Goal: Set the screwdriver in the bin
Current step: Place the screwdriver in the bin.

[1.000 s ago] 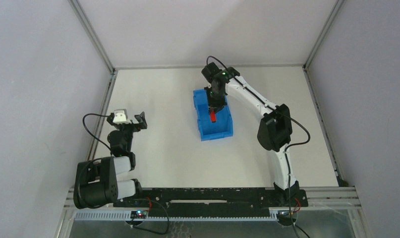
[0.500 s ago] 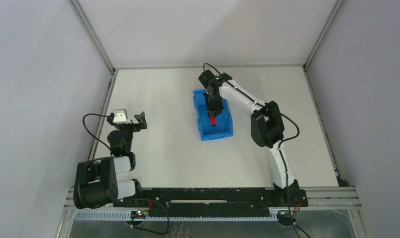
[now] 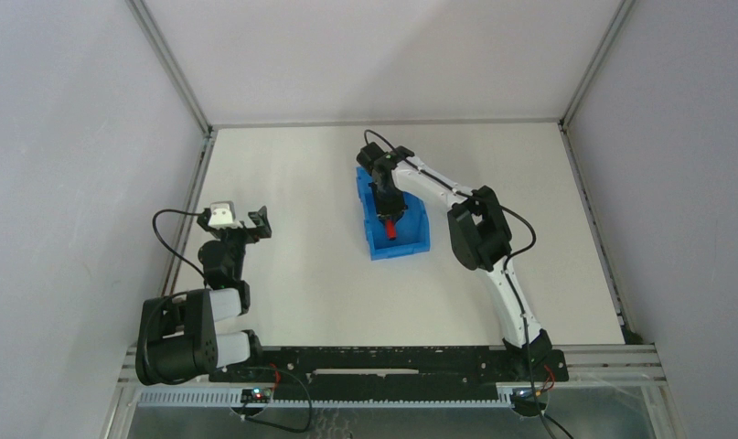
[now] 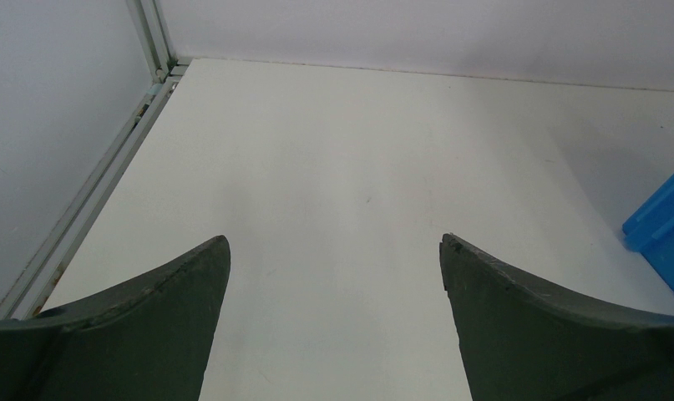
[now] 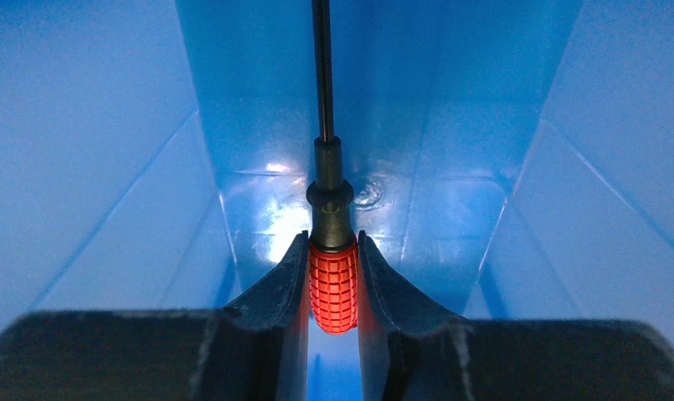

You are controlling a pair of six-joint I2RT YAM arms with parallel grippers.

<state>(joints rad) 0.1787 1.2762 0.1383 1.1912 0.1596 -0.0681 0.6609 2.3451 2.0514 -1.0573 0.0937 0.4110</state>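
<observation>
Some of screwdriver point(image 5: 333, 288) hidden by R pincer point(image 5: 332, 240) pinching it in bin point(image 5: 108, 167), tip cropped; L pincer point(image 4: 333, 241) spread

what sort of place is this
Most likely a robot lab test cell: a white table boxed in by plain grey panels, the left arm and right arm bolted at its near edge, and a blue bin and screwdriver as props.

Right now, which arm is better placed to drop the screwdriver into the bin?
Right. The right end effector is shut on the screwdriver, down inside the bin. The left end effector is open, empty, and well away from the bin.
</observation>
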